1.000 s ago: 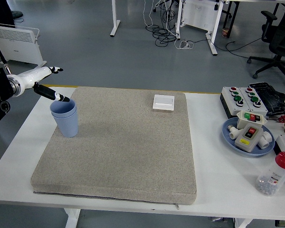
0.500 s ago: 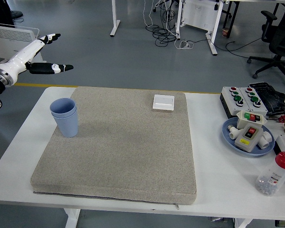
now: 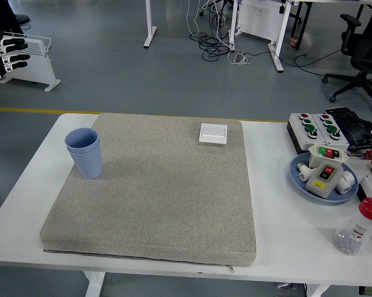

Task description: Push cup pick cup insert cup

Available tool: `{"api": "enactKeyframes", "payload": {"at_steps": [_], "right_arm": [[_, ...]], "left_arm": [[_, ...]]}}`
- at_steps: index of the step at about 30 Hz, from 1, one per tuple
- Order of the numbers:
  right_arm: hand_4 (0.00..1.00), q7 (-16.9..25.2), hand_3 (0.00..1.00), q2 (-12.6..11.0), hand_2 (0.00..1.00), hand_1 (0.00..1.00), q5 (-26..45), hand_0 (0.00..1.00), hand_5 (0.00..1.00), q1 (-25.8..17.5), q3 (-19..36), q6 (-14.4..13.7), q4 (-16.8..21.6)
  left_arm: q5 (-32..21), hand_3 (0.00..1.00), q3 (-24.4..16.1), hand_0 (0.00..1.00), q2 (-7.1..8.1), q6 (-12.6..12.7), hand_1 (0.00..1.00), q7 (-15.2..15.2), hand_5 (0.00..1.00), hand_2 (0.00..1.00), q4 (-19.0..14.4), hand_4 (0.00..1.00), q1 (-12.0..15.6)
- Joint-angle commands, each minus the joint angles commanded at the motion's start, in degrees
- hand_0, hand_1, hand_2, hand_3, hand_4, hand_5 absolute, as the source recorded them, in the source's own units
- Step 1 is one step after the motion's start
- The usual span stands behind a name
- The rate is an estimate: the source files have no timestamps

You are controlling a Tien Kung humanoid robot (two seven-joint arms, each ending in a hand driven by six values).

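while your left hand (image 3: 6,52) sits at the far ten o'clock edge of the view, its fingers are loosely spread and hold nothing, touching nothing. half a second ago it reached over the table's left side; it has since pulled back, well away from the blue cups (image 3: 84,152). you'll find the cups nested, upright, mouth up, long axis vertical, on the grey mat (image 3: 155,192) at nine o'clock, unmoved.
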Motion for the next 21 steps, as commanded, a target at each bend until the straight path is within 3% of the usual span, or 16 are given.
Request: {"api": "enactKeyframes", "payload": {"at_steps": [3, 4, 9, 15, 19, 21], "right_arm": [[0.12, 0.02, 0.574, 0.03, 0.644, 0.647, 0.04, 0.723, 0.468, -0.01, 0.06, 0.01, 0.0], [0.12, 0.03, 0.574, 0.03, 0.644, 0.647, 0.0, 0.723, 0.468, 0.0, 0.09, 0.02, 0.0], [0.12, 0.07, 0.574, 0.09, 0.644, 0.647, -0.03, 0.723, 0.468, 0.2, 0.27, 0.02, 0.0], [0.12, 0.01, 0.573, 0.15, 0.644, 0.647, -0.67, 0.723, 0.467, 0.42, 0.58, 0.08, 0.0], [0.121, 0.01, 0.574, 0.13, 0.644, 0.647, -0.68, 0.723, 0.467, 0.51, 0.59, 0.09, 0.0], [0.121, 0.03, 0.574, 0.11, 0.644, 0.647, -0.52, 0.723, 0.467, 0.55, 0.51, 0.09, 0.0]], "left_arm": [[-7.08, 0.729, -4.74, 0.757, -0.88, -0.91, 0.732, 3.19, 0.998, 0.774, -1.87, 0.57, 5.45], [-9.31, 0.791, -6.31, 0.778, -1.48, -1.32, 0.762, 4.28, 0.998, 0.799, -2.62, 0.588, 7.48], [-21.6, 0.791, -10.47, 0.778, -4.7, -3.68, 0.762, 5.67, 0.998, 0.799, -4.58, 0.588, 15.16], [-36.12, 0.804, -11.15, 0.792, -9.48, -6.22, 0.787, -0.76, 0.998, 0.828, -5.35, 0.587, 18.88], [-45.17, 0.807, -12.11, 0.798, -12.18, -7.06, 0.792, -1.02, 0.998, 0.829, -5.91, 0.579, 20.97], [-46.65, 0.807, -12.55, 0.798, -13.41, -7.77, 0.792, -0.28, 0.998, 0.829, -5.88, 0.579, 21.94]]}}
